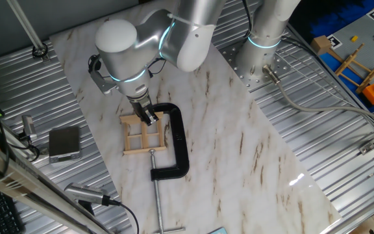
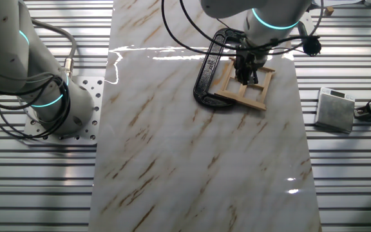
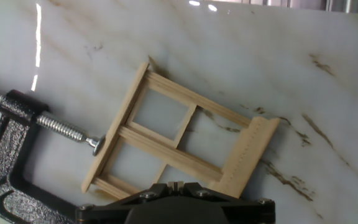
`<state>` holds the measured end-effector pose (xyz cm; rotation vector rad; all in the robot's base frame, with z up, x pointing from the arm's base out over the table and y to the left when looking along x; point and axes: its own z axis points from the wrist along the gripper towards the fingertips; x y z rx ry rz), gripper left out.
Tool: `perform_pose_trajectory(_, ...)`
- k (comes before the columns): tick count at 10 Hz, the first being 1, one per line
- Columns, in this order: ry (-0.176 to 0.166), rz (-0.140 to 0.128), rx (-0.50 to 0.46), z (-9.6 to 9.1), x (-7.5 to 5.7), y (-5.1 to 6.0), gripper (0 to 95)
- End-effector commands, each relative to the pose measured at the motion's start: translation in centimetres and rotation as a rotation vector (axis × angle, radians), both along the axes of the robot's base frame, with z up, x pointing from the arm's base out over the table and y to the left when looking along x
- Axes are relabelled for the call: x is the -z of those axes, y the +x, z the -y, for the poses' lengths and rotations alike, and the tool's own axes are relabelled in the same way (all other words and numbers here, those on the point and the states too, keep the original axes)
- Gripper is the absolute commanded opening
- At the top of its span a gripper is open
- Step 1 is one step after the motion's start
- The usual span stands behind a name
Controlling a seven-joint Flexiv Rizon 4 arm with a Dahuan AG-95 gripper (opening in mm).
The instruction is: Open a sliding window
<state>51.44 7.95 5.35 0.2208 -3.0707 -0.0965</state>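
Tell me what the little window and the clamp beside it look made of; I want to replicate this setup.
The sliding window looks like pale, unpainted wood: visible grain, matte, thin glued strips. The C-clamp seems to be black-painted cast metal with a pebbly surface, and its bare screw shines like steel.

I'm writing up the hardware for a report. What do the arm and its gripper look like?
The arm has smooth silver-grey rounded housings with a white domed joint cap and glowing cyan rings at the joints. Black cables loop along the wrist. The gripper is small, black and narrow. The arm's base is bolted to a perforated metal plate.
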Motion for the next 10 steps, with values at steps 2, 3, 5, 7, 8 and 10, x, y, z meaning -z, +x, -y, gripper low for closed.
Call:
perform_pose_trajectory(2,-0.005,0.028,-0.045,0.00,0.14,0.17,0.0)
perform_pose_trajectory(3,-0.006,0.023,-0.043,0.00,0.14,0.17,0.0)
perform_pose_trajectory(5,-0.003,0.013,-0.029,0.00,0.14,0.17,0.0)
perform_pose_trajectory(7,-0.007,0.004,0.040,0.00,0.14,0.17,0.0)
perform_pose_trajectory(8,-0.013,0.001,0.085,0.00,0.14,0.17,0.0)
perform_pose_trajectory(10,-0.013,0.002,0.111,0.00,0.14,0.17,0.0)
